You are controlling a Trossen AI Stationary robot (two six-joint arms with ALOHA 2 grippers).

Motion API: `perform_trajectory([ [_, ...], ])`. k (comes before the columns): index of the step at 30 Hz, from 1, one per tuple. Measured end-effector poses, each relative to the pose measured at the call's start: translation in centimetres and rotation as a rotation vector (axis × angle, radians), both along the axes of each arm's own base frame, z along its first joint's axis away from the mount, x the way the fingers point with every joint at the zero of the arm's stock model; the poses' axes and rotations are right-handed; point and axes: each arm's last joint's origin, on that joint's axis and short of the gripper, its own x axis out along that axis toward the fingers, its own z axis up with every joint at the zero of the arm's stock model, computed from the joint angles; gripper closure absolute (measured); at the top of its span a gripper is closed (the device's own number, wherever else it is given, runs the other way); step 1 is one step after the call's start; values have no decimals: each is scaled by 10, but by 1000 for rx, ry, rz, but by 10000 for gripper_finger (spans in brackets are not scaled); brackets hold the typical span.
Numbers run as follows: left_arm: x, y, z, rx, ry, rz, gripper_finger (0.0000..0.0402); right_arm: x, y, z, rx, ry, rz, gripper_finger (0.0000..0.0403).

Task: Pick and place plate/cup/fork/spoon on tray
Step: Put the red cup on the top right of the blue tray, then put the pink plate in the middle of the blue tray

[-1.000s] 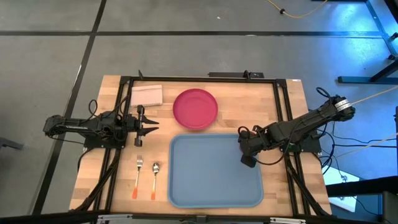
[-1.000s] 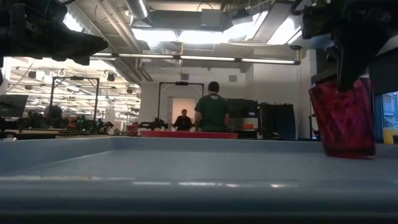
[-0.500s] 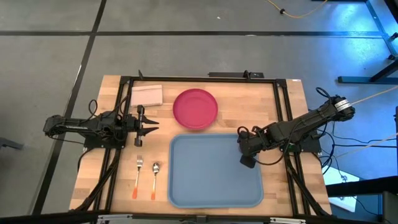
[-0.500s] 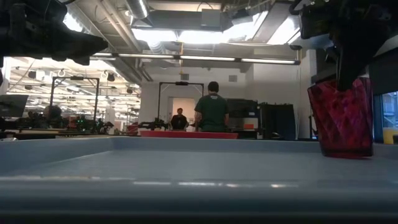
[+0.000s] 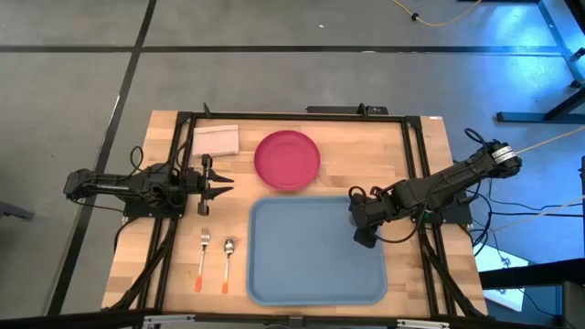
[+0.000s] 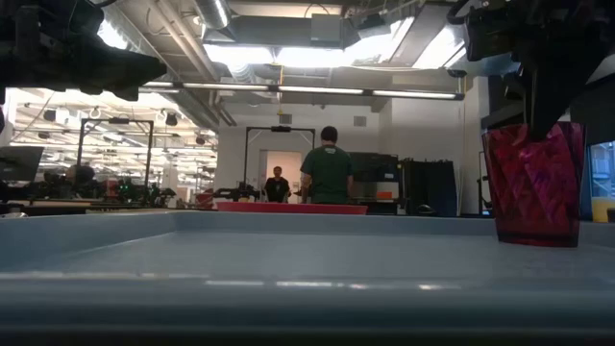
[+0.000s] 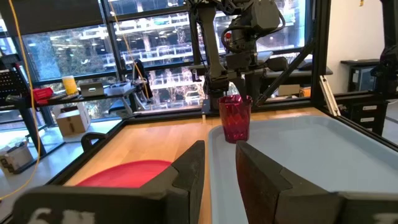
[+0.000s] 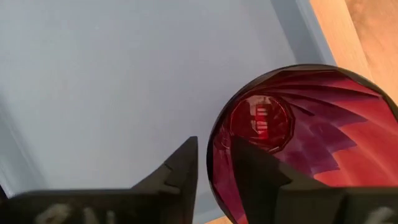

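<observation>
The dark red cup (image 5: pixel 364 238) is over the right part of the light-blue tray (image 5: pixel 311 274), with my right gripper (image 5: pixel 364 232) open at its rim. It also shows in the low view (image 6: pixel 533 183). The pink-red plate (image 5: pixel 287 159) lies flat on the table just beyond the tray. The fork (image 5: pixel 202 260) and spoon (image 5: pixel 228 265) lie side by side on the table left of the tray. My left gripper (image 5: pixel 226 185) is open and empty, hovering left of the plate and tray. My right gripper straddles the cup's wall at its rim (image 8: pixel 214 152), one finger inside the cup (image 8: pixel 252 165) and one outside (image 8: pixel 177 171). The fingers come from above, pointing down. The cup stands upright, its base at the tray floor; whether it rests there I cannot tell.
A white folded napkin (image 5: pixel 216 140) lies at the far left of the table. A black frame rail (image 5: pixel 292 116) runs around the work area. In the low view, people stand in the room beyond the table (image 6: pixel 327 173).
My right gripper has opened and let go of the cup. The cup has straightened from a slight tilt to upright and sunk a little toward the tray floor.
</observation>
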Motion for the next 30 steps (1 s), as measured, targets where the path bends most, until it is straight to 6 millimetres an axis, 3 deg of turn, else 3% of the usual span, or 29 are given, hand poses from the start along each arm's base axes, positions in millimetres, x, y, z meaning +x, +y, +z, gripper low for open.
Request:
perform_trajectory([
  [6, 0, 0, 0, 0, 0, 0, 318, 2, 0, 4, 3, -11, -2, 292],
  [13, 0, 0, 0, 0, 0, 0, 318, 9, 1, 42, 11, -72, 27, 293],
  [22, 0, 0, 0, 0, 0, 0, 318, 3, -4, 92, -80, -82, 18, 293],
  [30, 0, 0, 0, 0, 0, 0, 318, 0, -7, 108, -176, -101, 104, 293],
])
